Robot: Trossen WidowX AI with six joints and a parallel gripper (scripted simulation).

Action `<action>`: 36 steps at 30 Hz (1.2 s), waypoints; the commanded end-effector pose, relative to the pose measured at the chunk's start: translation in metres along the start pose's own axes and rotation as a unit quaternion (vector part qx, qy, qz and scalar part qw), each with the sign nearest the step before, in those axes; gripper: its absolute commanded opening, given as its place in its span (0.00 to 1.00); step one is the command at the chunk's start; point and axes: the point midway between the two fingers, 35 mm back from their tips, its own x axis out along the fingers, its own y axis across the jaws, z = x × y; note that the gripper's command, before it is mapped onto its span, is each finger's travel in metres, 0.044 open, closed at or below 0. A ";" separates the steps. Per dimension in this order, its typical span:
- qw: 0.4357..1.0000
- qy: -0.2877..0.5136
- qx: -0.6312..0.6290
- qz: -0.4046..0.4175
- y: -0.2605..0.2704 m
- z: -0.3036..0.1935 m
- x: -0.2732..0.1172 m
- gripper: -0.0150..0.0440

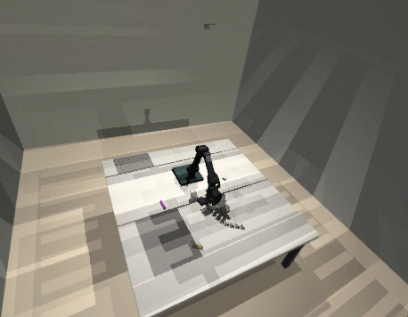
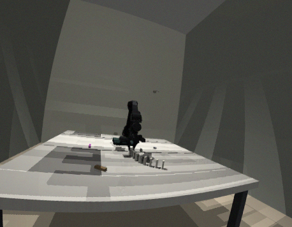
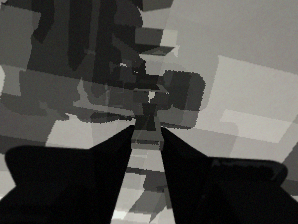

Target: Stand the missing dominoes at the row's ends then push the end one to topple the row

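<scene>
My gripper [image 1: 207, 207] [image 2: 131, 148] [image 3: 147, 130] is shut on a grey domino [image 3: 147, 137], which shows between the fingertips in the wrist view. The gripper points down, low over the table at the row end nearest the arm's base. The row of standing pale grey dominoes [image 1: 242, 226] [image 2: 145, 160] curves away from it toward the front right in the top and exterior views. In the wrist view a row domino [image 3: 149, 36] shows above the fingertips. Shadow and the gripper hide the near end of the row, so I cannot tell the held domino's gap or whether its foot touches the table.
A brown block [image 1: 197, 247] [image 2: 100, 168] lies to the front left of the row. A purple stick [image 1: 163, 204] [image 2: 89, 145] lies farther left. A small dark thing [image 1: 224, 179] [image 2: 155, 147] lies right of the arm. The arm's dark green base plate [image 1: 180, 172] is behind.
</scene>
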 end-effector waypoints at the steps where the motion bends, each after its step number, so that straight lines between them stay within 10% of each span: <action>1: 1.000 0.002 -0.002 0.000 0.000 -0.001 0.002 0.44; 16: 1.000 0.002 -0.002 0.000 0.000 -0.001 0.002 1.00; 29: 1.000 0.001 0.000 0.000 0.000 0.001 -0.127 1.00; 36: 0.999 0.002 0.036 0.000 -0.007 -0.005 -0.125 1.00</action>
